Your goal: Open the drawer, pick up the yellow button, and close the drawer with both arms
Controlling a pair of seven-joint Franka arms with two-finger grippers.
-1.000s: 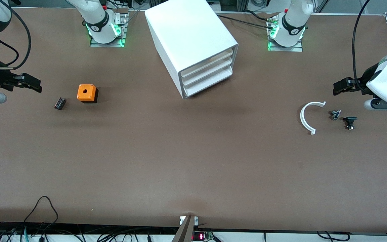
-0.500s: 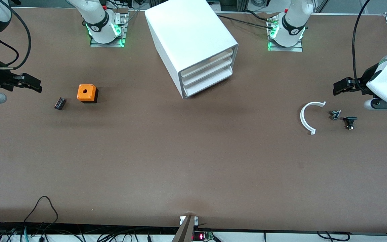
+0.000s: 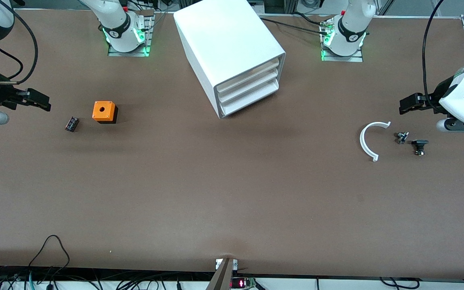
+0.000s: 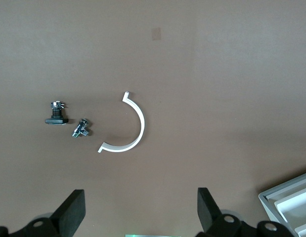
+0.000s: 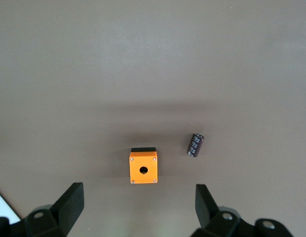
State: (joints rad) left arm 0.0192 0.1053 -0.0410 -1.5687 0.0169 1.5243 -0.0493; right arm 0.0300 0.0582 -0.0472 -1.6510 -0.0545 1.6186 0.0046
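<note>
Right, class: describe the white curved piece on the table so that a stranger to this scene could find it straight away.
Start at the big white cabinet, then go along the brown table toward the left arm's end. There lies the white curved piece, a thin half-ring, nearer to the front camera than the cabinet. The two small dark metal parts beside it are stubby, not curved.

The button is hidden; the shut drawer point(image 3: 247, 74) shows no contents. Both arms are cut off by the front view's side edges. Two small parts point(image 3: 402, 137) beside the white arc point(image 3: 368, 141) are clearly seen in the left wrist view.
</note>
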